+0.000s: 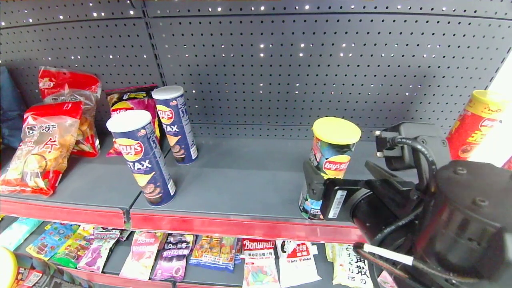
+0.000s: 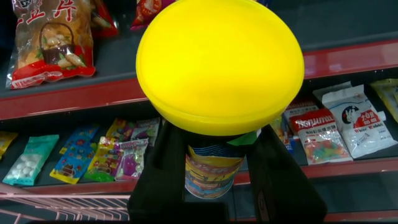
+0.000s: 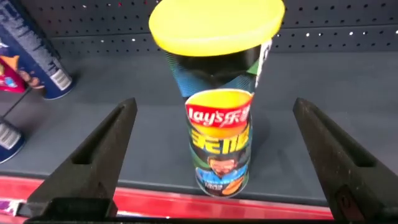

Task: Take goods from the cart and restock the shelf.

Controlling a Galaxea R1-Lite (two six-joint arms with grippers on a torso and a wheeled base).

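Note:
A chip can with a yellow lid (image 1: 334, 160) stands upright near the front edge of the grey shelf (image 1: 240, 184). My right gripper (image 1: 316, 192) is open around it, one finger on each side, and neither touches it. In the right wrist view the can (image 3: 217, 143) sits centred between the spread fingers (image 3: 102, 155) of the right gripper (image 3: 214, 109). My left gripper (image 2: 217, 162) is shut on a second yellow-lidded can (image 2: 217, 62), held below shelf level. Its lid (image 1: 7, 266) also peeks in at the head view's lower left corner.
Two blue chip cans (image 1: 140, 156) (image 1: 176, 124) and red snack bags (image 1: 40, 148) fill the shelf's left part. A red can (image 1: 476, 124) stands at the far right. Small packets (image 1: 212, 252) line the lower shelf. A pink cart rim (image 2: 62, 199) lies below the left gripper.

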